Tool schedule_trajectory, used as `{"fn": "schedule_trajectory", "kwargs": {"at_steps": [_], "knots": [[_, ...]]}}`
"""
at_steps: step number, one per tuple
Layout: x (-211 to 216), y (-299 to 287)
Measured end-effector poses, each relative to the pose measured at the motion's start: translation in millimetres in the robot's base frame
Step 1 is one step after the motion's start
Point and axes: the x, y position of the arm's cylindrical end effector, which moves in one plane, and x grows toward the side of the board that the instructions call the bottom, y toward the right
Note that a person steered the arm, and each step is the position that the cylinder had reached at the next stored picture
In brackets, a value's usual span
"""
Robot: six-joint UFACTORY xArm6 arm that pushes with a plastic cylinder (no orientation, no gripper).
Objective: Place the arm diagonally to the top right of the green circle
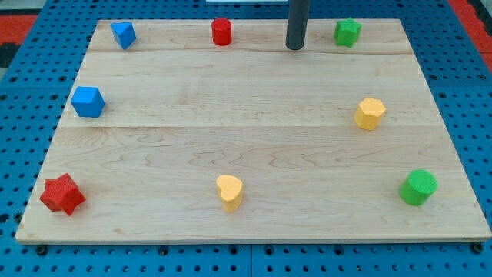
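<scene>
The green circle is a short green cylinder near the view's bottom right corner of the wooden board. My tip is the lower end of a dark rod near the view's top edge, right of centre. It stands far up and to the left of the green circle. It lies between the red cylinder on its left and the green star on its right, touching neither.
A yellow hexagon sits at the right, above the green circle. A yellow heart is at bottom centre. A red star is at bottom left. Two blue blocks sit at the left.
</scene>
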Motion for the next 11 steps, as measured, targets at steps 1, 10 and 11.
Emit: {"fn": "schedule_trajectory", "kwargs": {"at_steps": [1, 10, 11], "knots": [[8.5, 0.1], [231.5, 189.2], [229.2, 189.2]]}}
